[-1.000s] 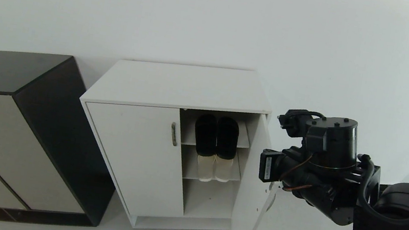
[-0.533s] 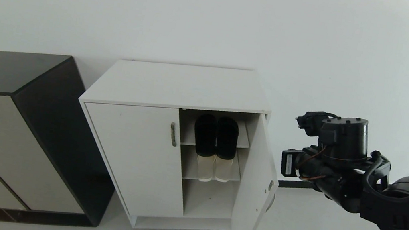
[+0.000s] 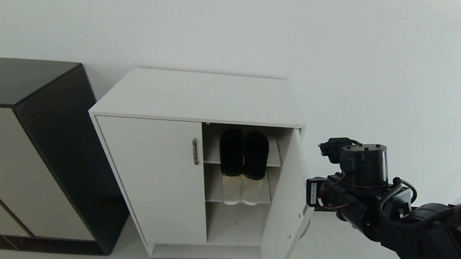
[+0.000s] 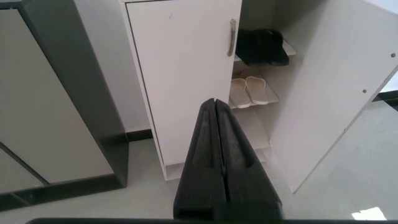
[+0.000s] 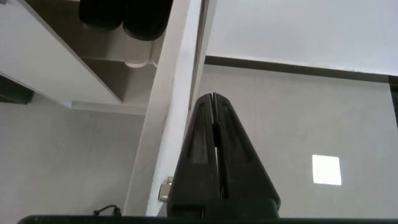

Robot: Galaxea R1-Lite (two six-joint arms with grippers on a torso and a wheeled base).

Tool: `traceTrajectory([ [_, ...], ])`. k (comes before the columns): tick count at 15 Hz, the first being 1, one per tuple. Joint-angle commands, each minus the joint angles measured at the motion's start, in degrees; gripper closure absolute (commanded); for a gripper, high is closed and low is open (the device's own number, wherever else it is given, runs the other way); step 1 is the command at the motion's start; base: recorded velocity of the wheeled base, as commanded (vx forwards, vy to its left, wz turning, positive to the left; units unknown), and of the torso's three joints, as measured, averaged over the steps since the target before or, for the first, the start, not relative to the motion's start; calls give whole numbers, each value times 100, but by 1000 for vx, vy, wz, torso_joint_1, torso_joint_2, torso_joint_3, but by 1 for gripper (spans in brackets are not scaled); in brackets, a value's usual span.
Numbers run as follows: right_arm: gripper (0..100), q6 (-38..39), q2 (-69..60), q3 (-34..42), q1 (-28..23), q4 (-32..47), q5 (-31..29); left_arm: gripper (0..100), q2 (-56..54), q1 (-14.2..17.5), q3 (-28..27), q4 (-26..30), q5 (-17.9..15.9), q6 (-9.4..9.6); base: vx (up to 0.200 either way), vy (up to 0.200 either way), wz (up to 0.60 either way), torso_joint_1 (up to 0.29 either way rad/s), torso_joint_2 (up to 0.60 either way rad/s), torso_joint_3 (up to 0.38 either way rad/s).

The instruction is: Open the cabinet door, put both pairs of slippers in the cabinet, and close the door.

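1. Right gripper [image 5: 214, 98]: fingers [image 5: 200, 146] clenched together, nothing between them.
2. Open cabinet door [image 5: 169, 118]: its free edge runs just beside the right fingers' tips; I cannot tell whether they touch. The door is swung wide, standing out from the cabinet [image 3: 199, 93] front.
3. Left gripper [image 4: 215, 101]: fingers [image 4: 202, 149] clenched, empty, well back from the cabinet and pointing toward its shut door [image 4: 186, 81].
4. Black slippers [image 3: 244, 153]: past the open door from the right fingers, side by side on the top shelf.
5. Pale slippers [image 3: 241, 189]: side by side on the shelf directly below the black pair.
6. Dark cabinet [image 3: 4, 146]: farthest from the right fingers, just beside the white cabinet, doors shut.
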Motion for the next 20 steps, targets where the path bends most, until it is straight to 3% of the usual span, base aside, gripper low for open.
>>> traceTrajectory([
  [1,100,25,127,17,105,-52,104,100,-1,1,0,-1,1,2,0,0,0,0,0,0],
  [5,100,306,92,299,615,-843,631,100,-1,1,0,-1,1,2,0,0,0,0,0,0],
  [13,100,245,92,510,685,-1133,798,100,-1,1,0,-1,1,-7,0,0,0,0,0,0],
  [17,100,254,100,562,756,-1203,807,100,-1,1,0,-1,1,-7,0,0,450,1,4,1],
  [20,100,254,92,879,764,-1590,1238,100,-1,1,0,-1,1,-7,0,0,0,0,0,0],
])
